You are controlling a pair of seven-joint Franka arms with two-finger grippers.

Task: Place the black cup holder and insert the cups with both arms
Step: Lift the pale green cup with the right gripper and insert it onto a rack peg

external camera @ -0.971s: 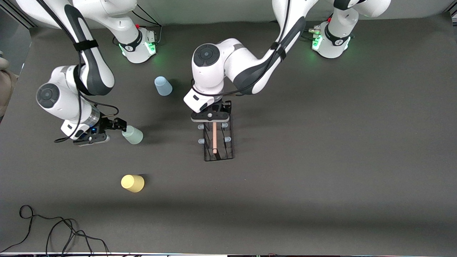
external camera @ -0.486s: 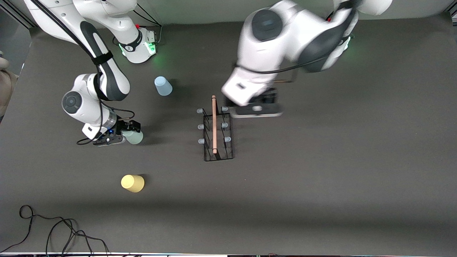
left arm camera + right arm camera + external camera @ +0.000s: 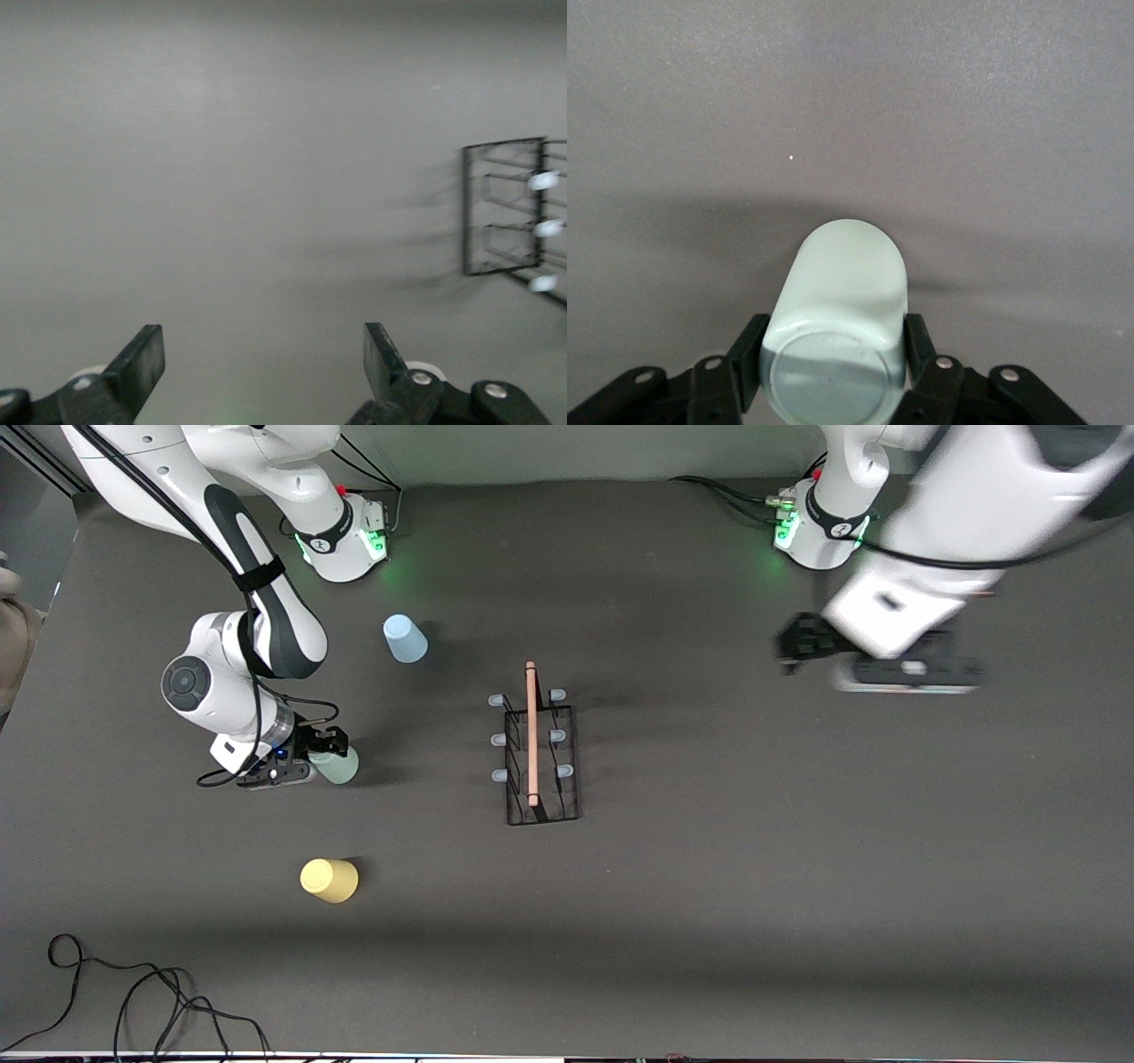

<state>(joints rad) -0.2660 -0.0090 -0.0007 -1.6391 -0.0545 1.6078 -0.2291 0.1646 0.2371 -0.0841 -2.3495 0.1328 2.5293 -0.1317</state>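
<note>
The main risk is judged to lie at the right pincer (image 3: 833,359), which is clenched on the mint cup (image 3: 338,764), gripped near the upturned base with a finger on either side, low over the worktop (image 3: 709,921) toward the right arm's end. Because the cup is tapered and smooth, it could be squeezed out of the grip or tilted once lifted, and a tilted cup would be hard to set over a peg. A second hazard is the rack (image 3: 540,757) itself: being light wire, it could be nudged or tipped if a cup is pressed sideways against a peg (image 3: 499,739) instead of straight down. The left pincer (image 3: 263,372) is held released, empty, in the air near the left arm's corner of the worktop (well apart from the rack, so no clash is expected there). The rack is seen standing at the middle of the worktop, black and thin-wired, with a pale wooden rod (image 3: 532,731) along its top and three blue-capped pegs per side, all bare. The blue cup (image 3: 405,638) stands upside down nearer the robots' edge, and the yellow cup (image 3: 329,880) nearer the camera's edge; both are untouched.
</note>
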